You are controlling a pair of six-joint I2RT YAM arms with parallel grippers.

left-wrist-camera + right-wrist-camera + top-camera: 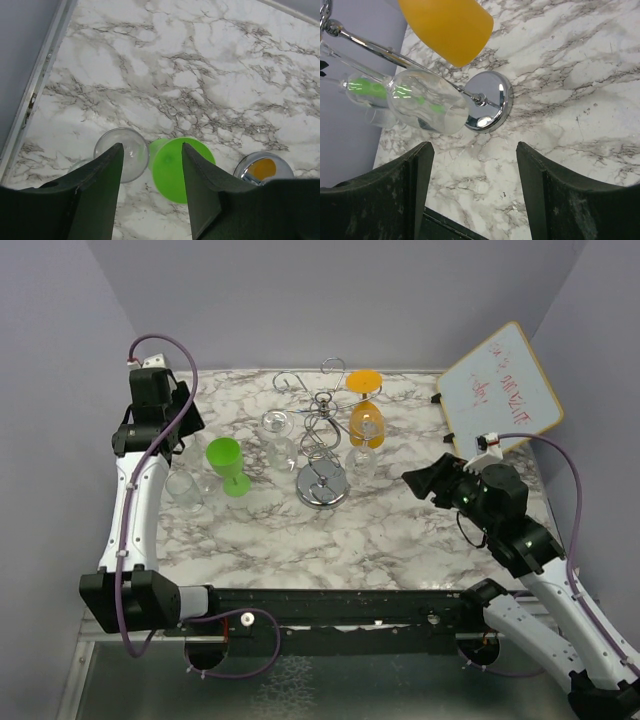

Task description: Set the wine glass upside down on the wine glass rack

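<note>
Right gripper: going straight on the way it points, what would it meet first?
The right gripper, open, points at the wine glass rack: likely its mirrored base or the clear glass hanging beside it. Depth is unclear.

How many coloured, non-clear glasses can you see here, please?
2: the orange glass hangs upside down on the wine glass rack; the green glass stands on the table left of it. None seems hidden.

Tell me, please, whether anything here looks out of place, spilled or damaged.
Nothing looks spilled or broken. Only the whiteboard stands out: it sits tilted at the far right corner of the table, with red scribbles on it.
</note>
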